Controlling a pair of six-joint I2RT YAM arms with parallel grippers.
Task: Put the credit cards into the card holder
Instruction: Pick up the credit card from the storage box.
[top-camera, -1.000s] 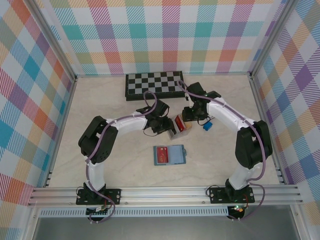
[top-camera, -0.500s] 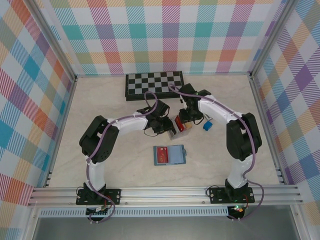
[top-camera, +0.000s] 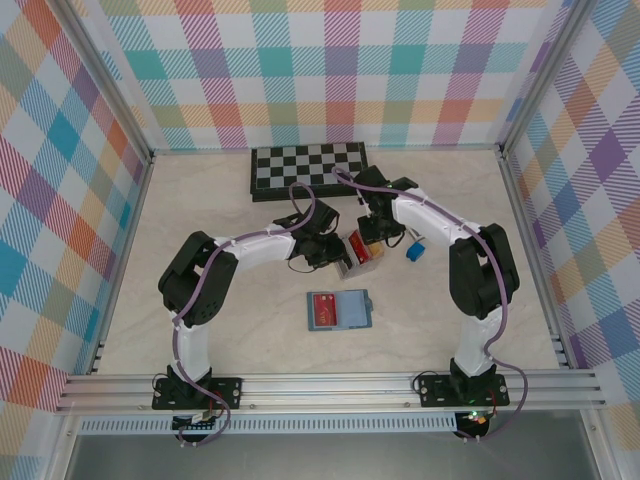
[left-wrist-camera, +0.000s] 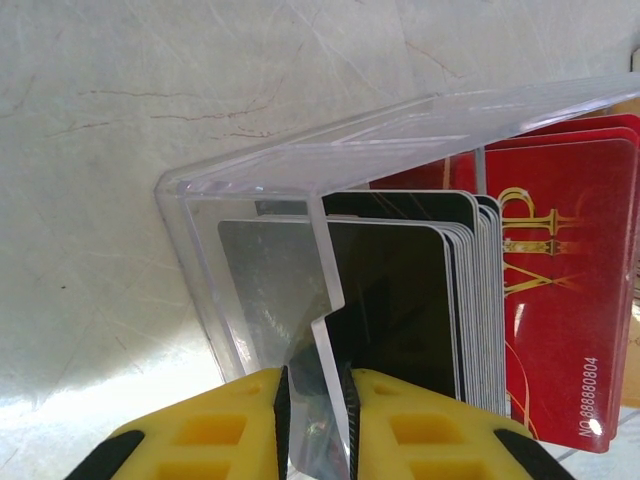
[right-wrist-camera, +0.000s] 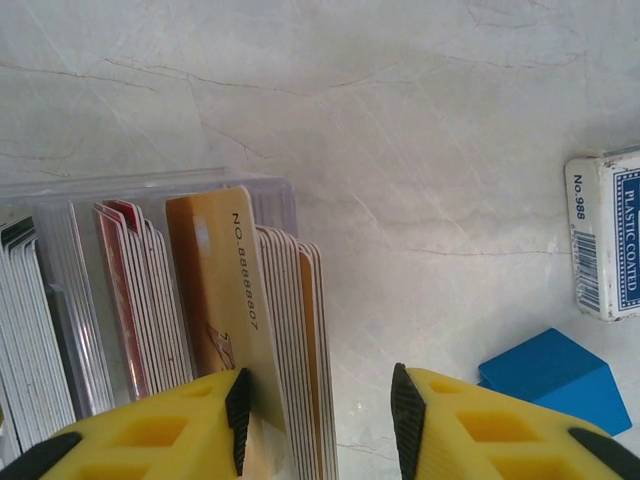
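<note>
Your credit cards (right-wrist-camera: 290, 330) stand on edge in a clear box (left-wrist-camera: 300, 155) at the middle of the table, just far of the card holder (top-camera: 352, 309). The holder lies open and flat, with a red card (top-camera: 321, 310) on its left half; you cannot tell whether that one sits in a pocket or only on top.

In the box, one tan card (right-wrist-camera: 222, 290) stands higher than the tan stack beside it. Red cards come next to it, and white-edged dark cards (left-wrist-camera: 400, 290) fill the other end. A red card with gold lettering (left-wrist-camera: 570, 300) leans at the box's side.

Your right gripper (right-wrist-camera: 320, 420) is released, its fingers spread astride the tan stack. The raised tan card lies against one pad (right-wrist-camera: 238, 410), while the other pad stands apart from the stack. Your left gripper (left-wrist-camera: 317, 400) is clenched on a thin clear wall of the box.

Right of the box lie a blue block (right-wrist-camera: 545, 380) and a boxed pack of playing cards (right-wrist-camera: 605, 235). A checkerboard (top-camera: 307, 170) lies at the far side.
</note>
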